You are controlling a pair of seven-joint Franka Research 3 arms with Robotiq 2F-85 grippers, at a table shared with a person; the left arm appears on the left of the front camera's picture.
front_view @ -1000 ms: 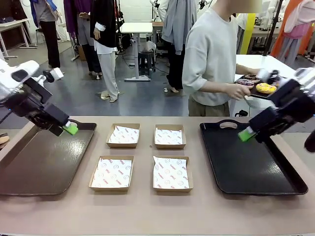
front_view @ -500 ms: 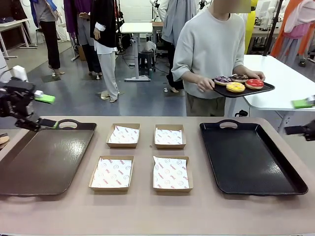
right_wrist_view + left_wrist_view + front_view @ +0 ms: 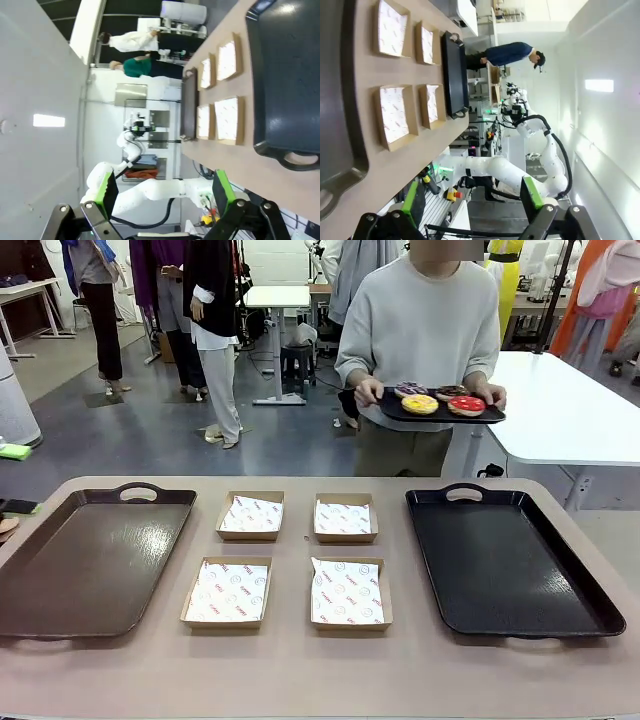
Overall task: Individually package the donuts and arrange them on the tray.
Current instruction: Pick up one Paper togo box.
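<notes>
Two grippers, both empty, jaws spread wide: left gripper (image 3: 472, 200) and right gripper (image 3: 165, 192) each look sidelong along the table (image 3: 300, 670) from beside it. Out from the fingers: brown tray (image 3: 90, 560) on the robot's left, black tray (image 3: 510, 560) on its right, both bare; cannot tell which one is meant to receive the packages. Between them sit four paper-lined boxes (image 3: 250, 516), two by two, apart from each other, all unfilled. The donuts are not on the table: a person at the far side holds them on a small serving tray (image 3: 440, 417), one hand (image 3: 368, 392) at each end. Yellow-iced donut (image 3: 419, 404) and red-iced donut (image 3: 467, 405) sit at the front, sprinkled dark donut (image 3: 410, 389) and nut-topped chocolate donut (image 3: 451, 392) behind, all crowded close together. Judgement: light, soft, easily crushed; icing sticky and apt to smear, toppings apt to shed. Best held low across the outer sides, under the icing line, with a gentle close. Obstacles: the crowding leaves little room for a finger between neighbours, and the serving tray is hand-held, so it may shift.
</notes>
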